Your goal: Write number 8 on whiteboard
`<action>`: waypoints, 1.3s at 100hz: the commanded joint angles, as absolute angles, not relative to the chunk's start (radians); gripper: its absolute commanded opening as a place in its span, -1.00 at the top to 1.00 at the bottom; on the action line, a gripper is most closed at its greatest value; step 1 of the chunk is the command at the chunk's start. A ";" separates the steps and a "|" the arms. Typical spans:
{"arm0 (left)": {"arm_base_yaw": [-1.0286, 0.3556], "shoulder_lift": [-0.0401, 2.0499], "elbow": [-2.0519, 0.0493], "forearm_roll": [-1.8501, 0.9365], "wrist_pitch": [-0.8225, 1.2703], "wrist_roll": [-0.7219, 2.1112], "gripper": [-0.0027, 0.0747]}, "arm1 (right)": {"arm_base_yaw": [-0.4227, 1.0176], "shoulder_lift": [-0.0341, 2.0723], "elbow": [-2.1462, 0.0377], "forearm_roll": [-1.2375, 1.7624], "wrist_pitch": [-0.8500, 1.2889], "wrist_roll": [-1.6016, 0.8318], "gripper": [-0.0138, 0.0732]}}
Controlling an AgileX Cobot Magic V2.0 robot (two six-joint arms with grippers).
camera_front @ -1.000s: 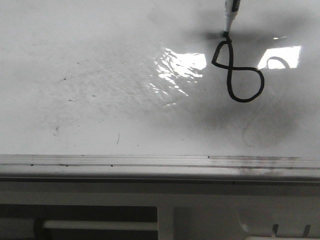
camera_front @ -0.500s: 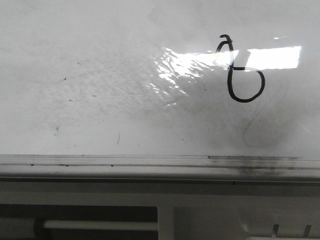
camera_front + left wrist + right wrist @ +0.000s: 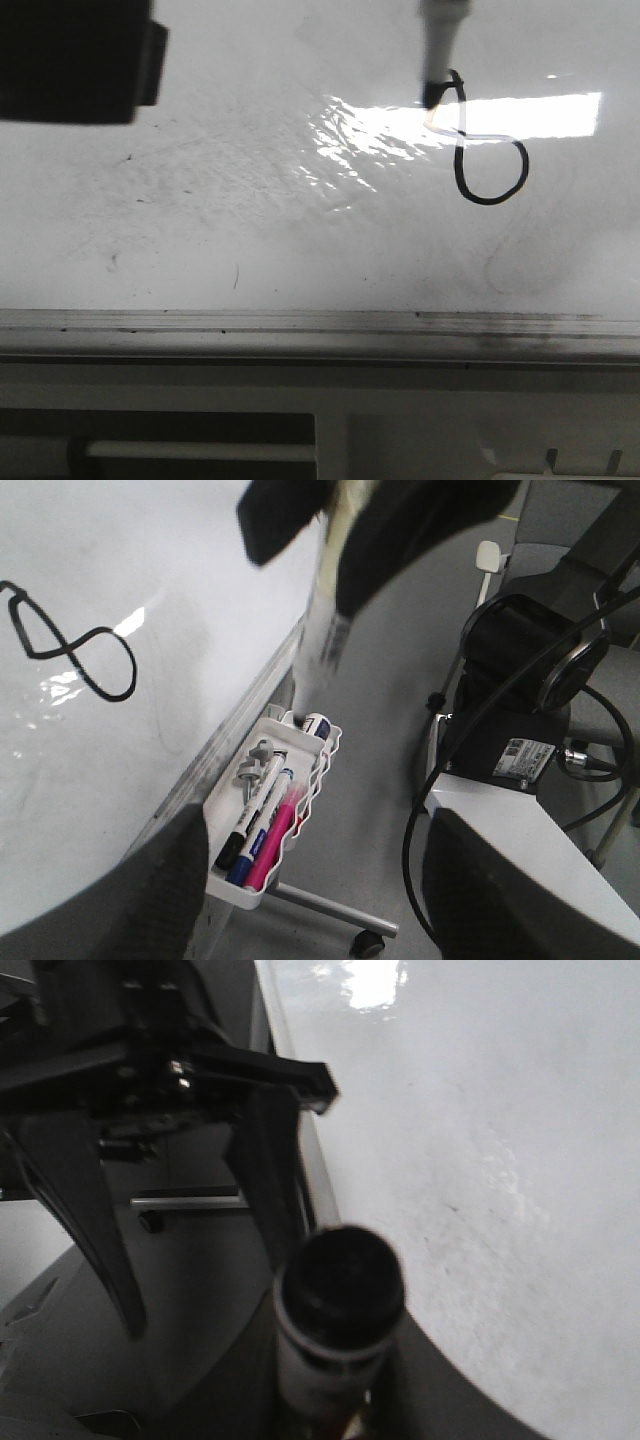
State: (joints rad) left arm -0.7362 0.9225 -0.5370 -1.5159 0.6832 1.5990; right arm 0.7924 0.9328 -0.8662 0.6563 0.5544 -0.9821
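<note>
A: Entry, current frames. The whiteboard [image 3: 230,200] fills the front view, glossy, with faint grey smears, small black specks and a bright glare patch right of centre. A grey metal rail [image 3: 300,322] runs along its lower edge.

B: Where is the number 8 [image 3: 480,150]?

A: Upper right of the board, thin black line, wobbly. The lower loop is larger and round; the narrow upper loop is partly washed out by the glare. The left wrist view shows the same figure [image 3: 70,650] complete.

B: Marker position?

A: The marker [image 3: 440,50] comes down from the top edge of the front view, its dark tip at the left side of the upper loop. Whether the tip touches the board cannot be told.

B: Right gripper [image 3: 335,1415]?

A: Seen from its wrist camera and at the top of the left wrist view. The marker [image 3: 335,1335] stands up between the fingers, its round dark end toward the lens, so the gripper is closed on the marker barrel. The fingertips themselves are mostly out of frame and blurred.

B: Left gripper [image 3: 310,875]?

A: Fingers spread wide, nothing between them. It is off the board's lower edge, facing a white tray [image 3: 270,830] fixed to the board frame, which holds several pens, one pink.

B: The dark block [image 3: 75,60] at the front view's upper left?

A: Blurred; part of the robot's gripper, close to the camera.
</note>
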 commanded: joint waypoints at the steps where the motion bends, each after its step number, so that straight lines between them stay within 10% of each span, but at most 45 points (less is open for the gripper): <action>1: -0.735 0.976 -0.587 -1.639 0.765 1.698 -0.15 | 0.827 0.957 -0.898 0.731 0.456 -1.030 0.85; 38: -0.735 1.078 -0.598 -1.739 0.867 1.764 -0.09 | 0.930 1.030 -0.898 0.750 0.367 -1.030 0.85; 60: -0.735 1.078 -0.598 -1.735 0.859 1.764 0.99 | 0.930 1.030 -0.898 0.779 0.343 -1.030 0.85; 71: -0.735 1.078 -0.598 -1.733 0.859 1.764 0.98 | 0.930 1.030 -0.898 0.790 0.341 -1.030 0.81; 102: -0.735 1.078 -0.558 -1.725 0.859 1.764 0.98 | 0.906 1.022 -0.898 0.786 0.331 -1.030 -0.60; 130: -0.735 1.080 -0.470 -1.774 0.721 1.712 0.98 | 0.731 0.880 -0.898 0.784 0.289 -1.030 -0.62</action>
State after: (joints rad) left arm -0.7342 1.0881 -0.4633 -1.6869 0.7511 1.7480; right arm 0.7847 0.9452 -0.8662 0.7663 0.3610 -1.0203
